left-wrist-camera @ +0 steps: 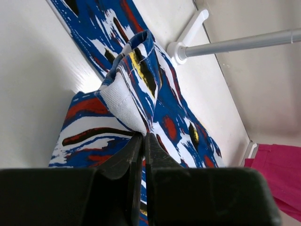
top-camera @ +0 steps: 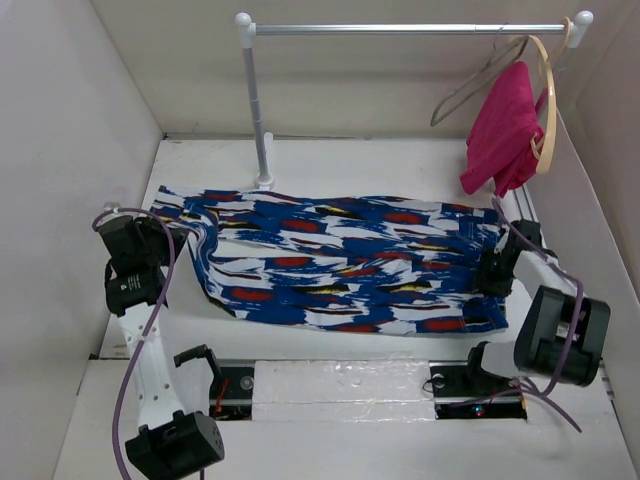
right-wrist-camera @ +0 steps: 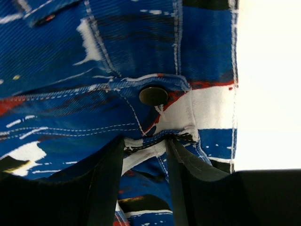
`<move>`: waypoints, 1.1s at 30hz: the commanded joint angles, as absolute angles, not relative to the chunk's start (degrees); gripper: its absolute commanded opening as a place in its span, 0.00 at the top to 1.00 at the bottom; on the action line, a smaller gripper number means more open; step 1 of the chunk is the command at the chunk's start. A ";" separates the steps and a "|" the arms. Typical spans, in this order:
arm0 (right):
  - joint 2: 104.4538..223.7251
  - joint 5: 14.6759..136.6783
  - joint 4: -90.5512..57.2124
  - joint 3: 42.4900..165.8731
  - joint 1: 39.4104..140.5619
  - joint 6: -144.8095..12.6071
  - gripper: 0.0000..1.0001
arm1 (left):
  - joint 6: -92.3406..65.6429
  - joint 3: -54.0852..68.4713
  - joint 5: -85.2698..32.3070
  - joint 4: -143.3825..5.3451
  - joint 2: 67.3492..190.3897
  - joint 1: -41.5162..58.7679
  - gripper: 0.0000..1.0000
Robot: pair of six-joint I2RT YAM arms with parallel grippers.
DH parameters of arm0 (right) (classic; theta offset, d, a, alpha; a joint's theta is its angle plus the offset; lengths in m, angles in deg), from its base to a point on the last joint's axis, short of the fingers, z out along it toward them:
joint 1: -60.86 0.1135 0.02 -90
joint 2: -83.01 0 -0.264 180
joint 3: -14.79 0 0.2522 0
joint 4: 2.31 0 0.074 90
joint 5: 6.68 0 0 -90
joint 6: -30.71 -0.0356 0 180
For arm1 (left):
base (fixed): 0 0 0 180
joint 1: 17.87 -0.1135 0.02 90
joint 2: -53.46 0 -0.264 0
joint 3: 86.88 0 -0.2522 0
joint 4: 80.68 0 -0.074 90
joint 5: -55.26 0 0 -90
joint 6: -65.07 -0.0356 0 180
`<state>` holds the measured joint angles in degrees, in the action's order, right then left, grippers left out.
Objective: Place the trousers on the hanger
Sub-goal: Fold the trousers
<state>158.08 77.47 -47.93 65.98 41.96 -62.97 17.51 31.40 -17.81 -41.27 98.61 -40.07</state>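
The trousers [top-camera: 340,260] lie spread across the table, leg ends at the left and waist at the right. My left gripper [top-camera: 172,238] is shut on a raised fold of a trouser leg end; the left wrist view shows its jaws [left-wrist-camera: 143,136] pinched tight on the fabric [left-wrist-camera: 164,108]. My right gripper [top-camera: 493,272] is at the waist, its jaws [right-wrist-camera: 146,141] part open around the bunched waistband [right-wrist-camera: 94,70] just below a metal button [right-wrist-camera: 153,95]. The thin grey wire hanger [top-camera: 452,103] hangs from the rail at the back right, apart from both grippers.
A clothes rail [top-camera: 400,30] on a white post [top-camera: 255,110] spans the back. A pink garment [top-camera: 505,125] on a pale wooden hanger [top-camera: 547,95] hangs at its right end. White walls close in left, right and behind.
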 commanded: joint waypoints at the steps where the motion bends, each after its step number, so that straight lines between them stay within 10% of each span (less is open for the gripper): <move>1: 165.34 76.02 -41.65 70.73 41.00 -61.14 0.54 | 16.73 32.51 -19.71 -44.58 97.76 -40.02 1.00; 8: 169.42 72.77 -36.28 75.74 37.05 -54.37 0.52 | 15.33 33.75 -21.99 -43.45 97.85 -37.22 1.00; 19: 138.58 75.24 -48.59 61.52 22.23 -58.59 0.34 | 15.76 29.97 -26.56 -39.76 97.49 -31.50 1.00; 33: 147.25 60.92 -44.40 59.23 11.03 -56.03 0.22 | 16.73 27.24 -34.12 -40.02 102.42 -30.97 1.00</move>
<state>145.99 66.39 -48.76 59.75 11.34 -55.10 16.33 28.14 -31.74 -38.36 102.26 -31.11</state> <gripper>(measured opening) 0.778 0.006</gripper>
